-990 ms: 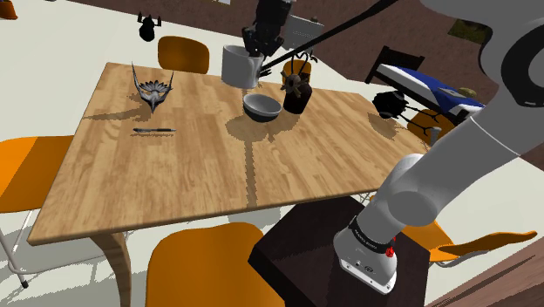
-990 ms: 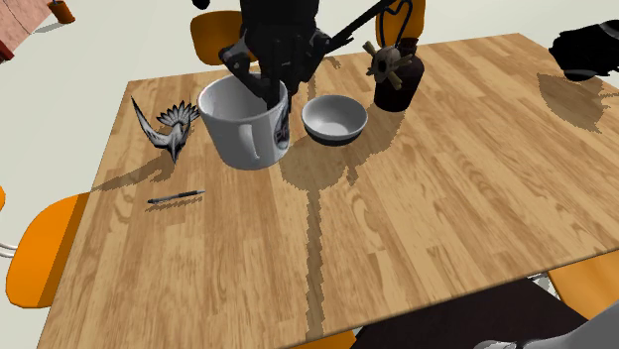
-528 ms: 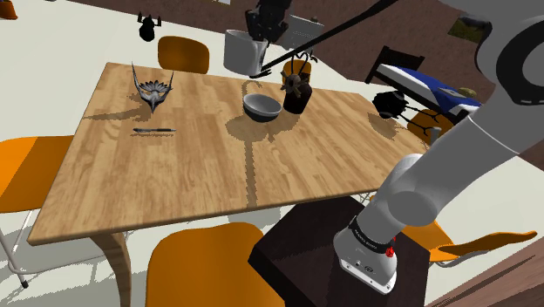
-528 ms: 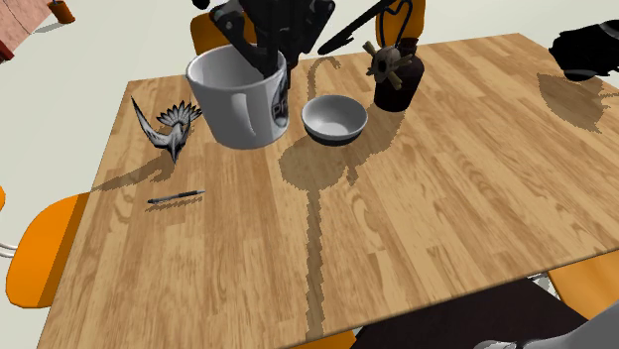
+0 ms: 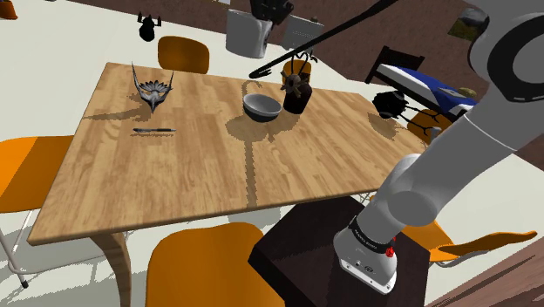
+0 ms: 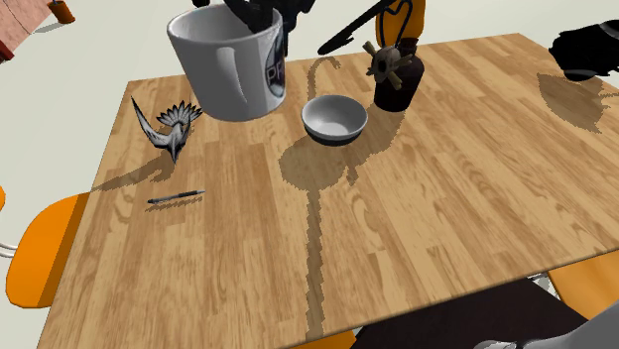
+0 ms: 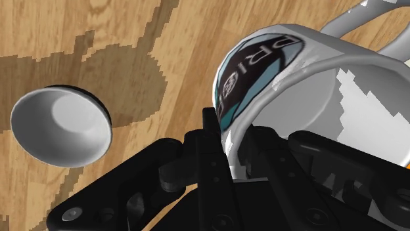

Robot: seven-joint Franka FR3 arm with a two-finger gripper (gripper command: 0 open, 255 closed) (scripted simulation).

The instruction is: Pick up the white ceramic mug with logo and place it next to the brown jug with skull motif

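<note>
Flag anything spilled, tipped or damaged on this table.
Nothing stands out. The white logo mug hangs above the wooden table, clasped at its rim by the black gripper. The grey bowl and brown jug stand upright, and nothing is spilled.

A wood-grain table is seen ringed by orange chairs on a pale floor. A bed with blue-and-white bedding is set beyond one corner. Hard-edged shadows are thrown across the tabletop.
</note>
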